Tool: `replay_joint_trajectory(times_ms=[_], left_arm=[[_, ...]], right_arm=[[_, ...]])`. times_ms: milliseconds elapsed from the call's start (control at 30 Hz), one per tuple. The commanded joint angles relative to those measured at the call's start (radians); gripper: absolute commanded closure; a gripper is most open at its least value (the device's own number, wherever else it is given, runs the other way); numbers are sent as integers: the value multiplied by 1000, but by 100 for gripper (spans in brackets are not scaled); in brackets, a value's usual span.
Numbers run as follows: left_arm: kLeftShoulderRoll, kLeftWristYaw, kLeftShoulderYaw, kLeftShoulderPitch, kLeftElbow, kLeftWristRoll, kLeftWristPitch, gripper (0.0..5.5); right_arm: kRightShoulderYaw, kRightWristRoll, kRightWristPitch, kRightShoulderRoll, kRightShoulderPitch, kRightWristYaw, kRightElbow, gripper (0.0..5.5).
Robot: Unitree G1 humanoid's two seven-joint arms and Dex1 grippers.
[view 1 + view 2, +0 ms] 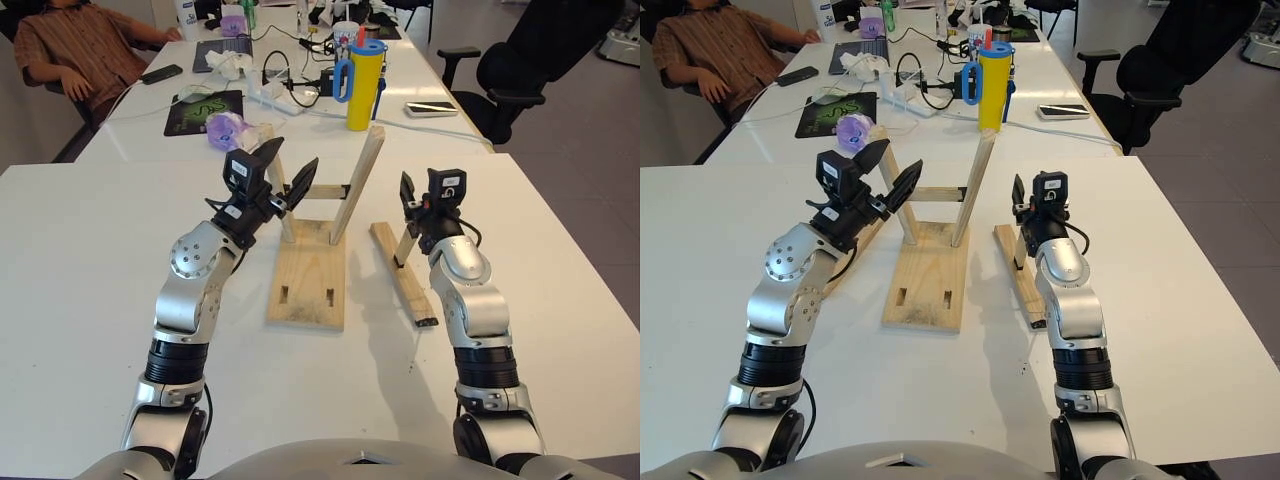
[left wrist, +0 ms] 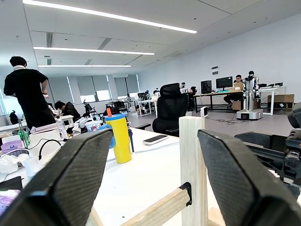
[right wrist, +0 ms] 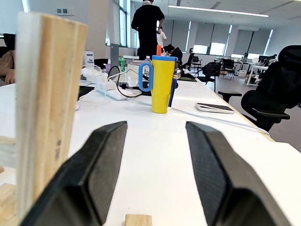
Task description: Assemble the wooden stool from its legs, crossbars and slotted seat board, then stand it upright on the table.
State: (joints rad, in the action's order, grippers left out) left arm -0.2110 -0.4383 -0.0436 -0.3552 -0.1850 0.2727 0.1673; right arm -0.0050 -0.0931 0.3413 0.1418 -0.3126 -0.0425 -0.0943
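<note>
The slotted seat board [image 1: 305,275] lies flat mid-table. Two legs [image 1: 358,185] stand up from its far end, joined by a crossbar [image 1: 325,192]. My left gripper [image 1: 285,172] is open at the nearer-left leg, level with the crossbar; its fingers [image 2: 70,188] frame the crossbar [image 2: 160,209] and the other leg [image 2: 193,165] beyond. To the right a second leg piece [image 1: 405,278] lies on the table with a short stick [image 1: 404,243] rising from it. My right gripper [image 1: 415,203] is open just above that stick, whose top [image 3: 138,220] sits below the open fingers [image 3: 99,174].
On the desk behind stand a yellow tumbler [image 1: 362,85], a phone [image 1: 432,108], a dark mouse pad [image 1: 203,110], a purple object [image 1: 225,128] and cables. A black office chair [image 1: 540,60] is at the back right. On the white table [image 1: 80,300] left of the seat board lies another wooden piece, partly hidden behind my left arm.
</note>
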Motion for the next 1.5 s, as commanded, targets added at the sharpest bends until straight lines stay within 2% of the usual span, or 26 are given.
replay_joint_trajectory(times_ms=[33,167,233,333,433,533,633,800,933,1033,1233,1500], left_arm=[[2,7,0,-7,-2,-8,2,215],[-2,-1,3,13,0,1,11,215],[-40,-51,8,50,-5,27,32,215],[-138,-243,27,134,-71,166,93,215],[-279,-436,11,208,-111,248,182,215],[-368,-543,-57,264,-162,226,194,215],[-432,-584,-124,331,-168,107,105,215],[-484,-535,-187,416,-71,-156,-156,215],[-454,-443,-214,444,5,-282,-288,215],[-431,-381,-224,438,51,-344,-325,215],[-385,-281,-278,376,160,-491,-342,215],[-323,-223,-319,310,204,-551,-304,215]], right_arm=[[1,15,78,18,37,-21,103,320],[-88,-92,19,-6,-28,-46,10,320],[-131,-122,36,19,-95,-41,-66,320],[-221,-188,133,86,-166,-43,-136,320],[-292,-205,194,182,-134,-82,-96,320],[-267,-179,264,294,-9,-188,26,320],[-210,-172,340,377,113,-296,53,320],[-165,-241,449,420,216,-431,-84,320],[-137,-261,512,427,245,-457,-148,320],[-117,-275,539,425,249,-476,-172,320],[-84,-298,589,394,231,-469,-199,238],[17,-220,588,346,190,-386,-160,238]])
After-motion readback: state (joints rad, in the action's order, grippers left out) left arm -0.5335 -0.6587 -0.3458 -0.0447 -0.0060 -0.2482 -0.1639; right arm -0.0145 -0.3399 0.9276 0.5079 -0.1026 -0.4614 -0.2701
